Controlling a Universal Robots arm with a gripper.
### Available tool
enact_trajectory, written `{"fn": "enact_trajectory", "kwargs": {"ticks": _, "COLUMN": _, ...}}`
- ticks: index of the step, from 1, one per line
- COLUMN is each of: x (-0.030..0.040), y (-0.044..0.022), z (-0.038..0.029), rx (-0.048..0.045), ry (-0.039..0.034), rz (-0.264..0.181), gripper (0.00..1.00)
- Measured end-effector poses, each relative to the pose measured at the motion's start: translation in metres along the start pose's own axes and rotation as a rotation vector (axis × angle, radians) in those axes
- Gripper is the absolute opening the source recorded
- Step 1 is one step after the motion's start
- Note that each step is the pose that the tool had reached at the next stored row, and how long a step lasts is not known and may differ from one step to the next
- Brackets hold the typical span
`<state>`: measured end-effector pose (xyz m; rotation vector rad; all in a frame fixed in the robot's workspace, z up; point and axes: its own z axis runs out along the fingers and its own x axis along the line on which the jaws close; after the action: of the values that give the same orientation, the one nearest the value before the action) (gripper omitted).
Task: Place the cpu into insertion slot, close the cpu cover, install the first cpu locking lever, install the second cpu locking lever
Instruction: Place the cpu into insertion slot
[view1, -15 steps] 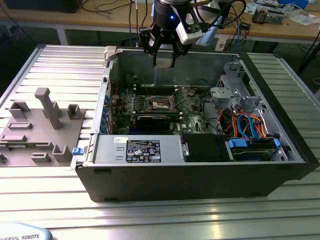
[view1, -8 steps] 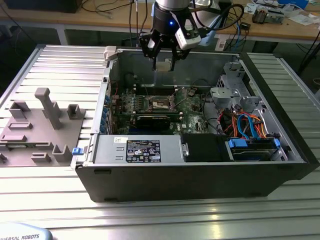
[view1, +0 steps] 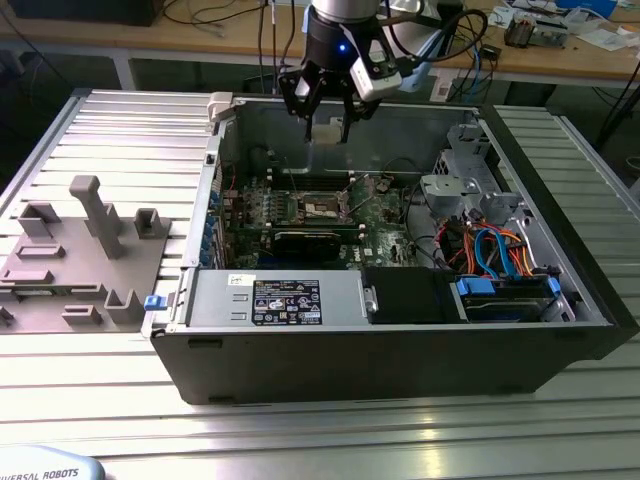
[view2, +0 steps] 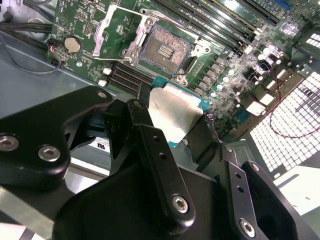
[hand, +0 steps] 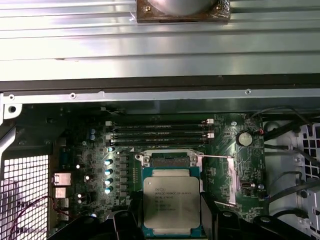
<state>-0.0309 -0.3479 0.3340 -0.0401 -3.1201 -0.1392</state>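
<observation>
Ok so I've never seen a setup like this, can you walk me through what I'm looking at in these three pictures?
It is a robot arm working on an open computer case that lies on a ribbed metal table. The exterior view is taken from off the arm and sees the whole scene; both wrist views come from cameras riding on the arm, facing the green circuit board. The arm ends in a black pincer, which grips the cpu, a flat square chip with a silvery top, above the board. In the second wrist view the insertion slot lies bare, with the cpu cover swung open beside it. Grey holders stand on the table at the exterior view's left.
</observation>
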Motion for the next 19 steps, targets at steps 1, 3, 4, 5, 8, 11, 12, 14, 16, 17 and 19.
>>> {"fn": "enact_trajectory", "kwargs": {"ticks": 1, "x": 0.0000, "y": 0.0000, "z": 0.0004, "rx": 0.0002, "ry": 0.0001, "rz": 0.000, "gripper": 0.54}}
{"fn": "enact_trajectory", "kwargs": {"ticks": 3, "x": 0.0000, "y": -0.0001, "z": 0.0008, "rx": 0.0001, "ry": 0.0001, "rz": 0.000, "gripper": 0.54}}
{"fn": "enact_trajectory", "kwargs": {"ticks": 4, "x": 0.0000, "y": -0.0001, "z": 0.0009, "rx": 0.0002, "ry": 0.0001, "rz": 0.000, "gripper": 0.54}}
{"fn": "enact_trajectory", "kwargs": {"ticks": 5, "x": 0.0000, "y": -0.0001, "z": 0.0011, "rx": 0.0000, "ry": 0.0000, "rz": 0.000, "gripper": 0.54}}
{"fn": "enact_trajectory", "kwargs": {"ticks": 8, "x": 0.0000, "y": -0.0001, "z": 0.0016, "rx": 0.0001, "ry": 0.0001, "rz": 0.000, "gripper": 0.54}}
{"fn": "enact_trajectory", "kwargs": {"ticks": 11, "x": 0.0000, "y": -0.0002, "z": 0.0023, "rx": 0.0000, "ry": 0.0000, "rz": 0.000, "gripper": 0.54}}
{"fn": "enact_trajectory", "kwargs": {"ticks": 12, "x": -0.0001, "y": -0.0002, "z": 0.0026, "rx": 0.0001, "ry": 0.0001, "rz": 0.000, "gripper": 0.54}}
{"fn": "enact_trajectory", "kwargs": {"ticks": 14, "x": -0.0001, "y": -0.0003, "z": 0.0029, "rx": 0.0002, "ry": 0.0001, "rz": 0.000, "gripper": 0.54}}
{"fn": "enact_trajectory", "kwargs": {"ticks": 16, "x": -0.0001, "y": -0.0003, "z": 0.0029, "rx": 0.0002, "ry": 0.0001, "rz": 0.000, "gripper": 0.54}}
{"fn": "enact_trajectory", "kwargs": {"ticks": 17, "x": -0.0001, "y": -0.0003, "z": 0.0030, "rx": 0.0001, "ry": 0.0001, "rz": 0.000, "gripper": 0.54}}
{"fn": "enact_trajectory", "kwargs": {"ticks": 19, "x": -0.0001, "y": -0.0003, "z": 0.0030, "rx": 0.0001, "ry": 0.0001, "rz": 0.000, "gripper": 0.54}}
